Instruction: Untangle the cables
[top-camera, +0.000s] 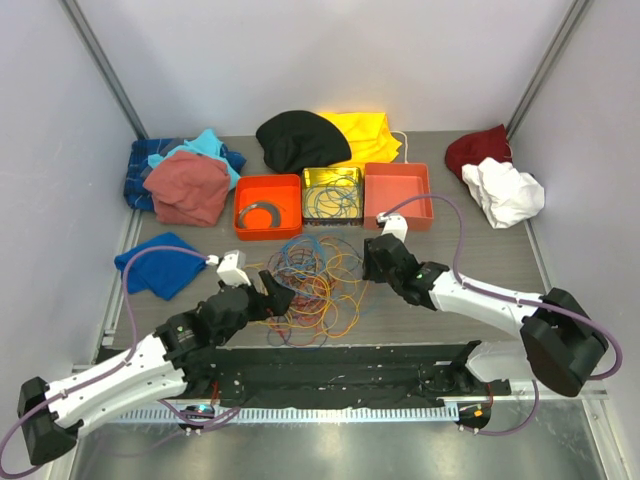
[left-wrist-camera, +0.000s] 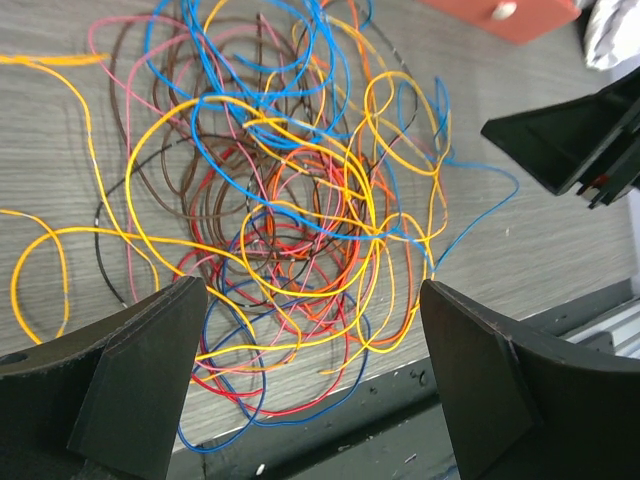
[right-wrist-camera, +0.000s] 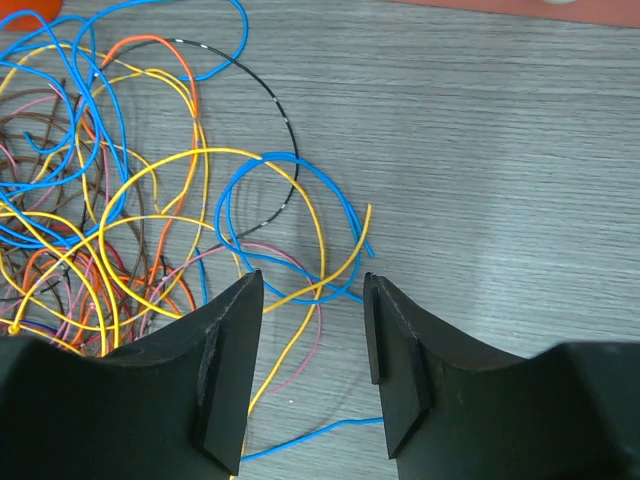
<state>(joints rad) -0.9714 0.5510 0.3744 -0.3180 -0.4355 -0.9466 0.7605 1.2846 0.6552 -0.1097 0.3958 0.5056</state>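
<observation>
The cables (top-camera: 312, 285) lie in a tangled heap of thin yellow, blue, orange, red, pink and brown loops on the table between my two arms. My left gripper (top-camera: 275, 298) is open at the heap's left side; its view shows the tangle (left-wrist-camera: 290, 210) between and beyond its wide-apart fingers (left-wrist-camera: 130, 370). My right gripper (top-camera: 368, 262) is open at the heap's right edge, low over a blue loop (right-wrist-camera: 290, 225) and a yellow strand (right-wrist-camera: 300, 295). Neither holds anything.
Two orange trays (top-camera: 268, 206) (top-camera: 398, 195) flank a yellow-green box (top-camera: 332, 193) with more wires. The left tray holds a grey coiled ring (top-camera: 258, 213). Cloths lie at the back and sides: black (top-camera: 300, 140), yellow (top-camera: 365, 135), red, white, blue (top-camera: 160, 265).
</observation>
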